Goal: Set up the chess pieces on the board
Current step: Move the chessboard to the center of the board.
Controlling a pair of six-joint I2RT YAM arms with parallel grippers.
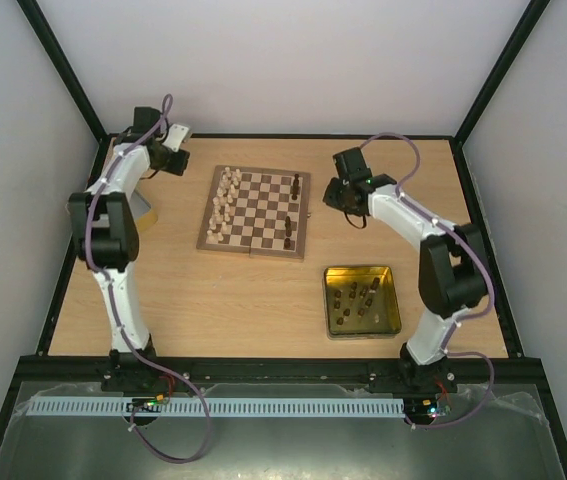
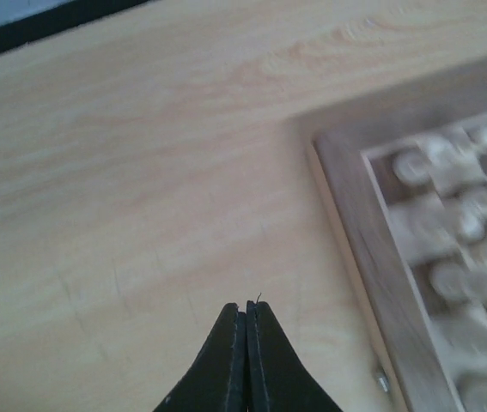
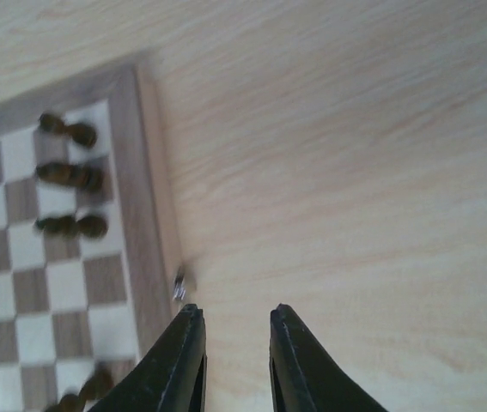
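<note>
Hovering left gripper (image 2: 246, 305) closed, right gripper (image 3: 236, 312) parted

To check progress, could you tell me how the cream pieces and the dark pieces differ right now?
The cream pieces are pale, the dark pieces brown. Many cream pieces line the board's left edge in the top view; only a few dark pieces stand at its right. More dark pieces lie in the yellow tin, no cream pieces. Both are tiny.
</note>
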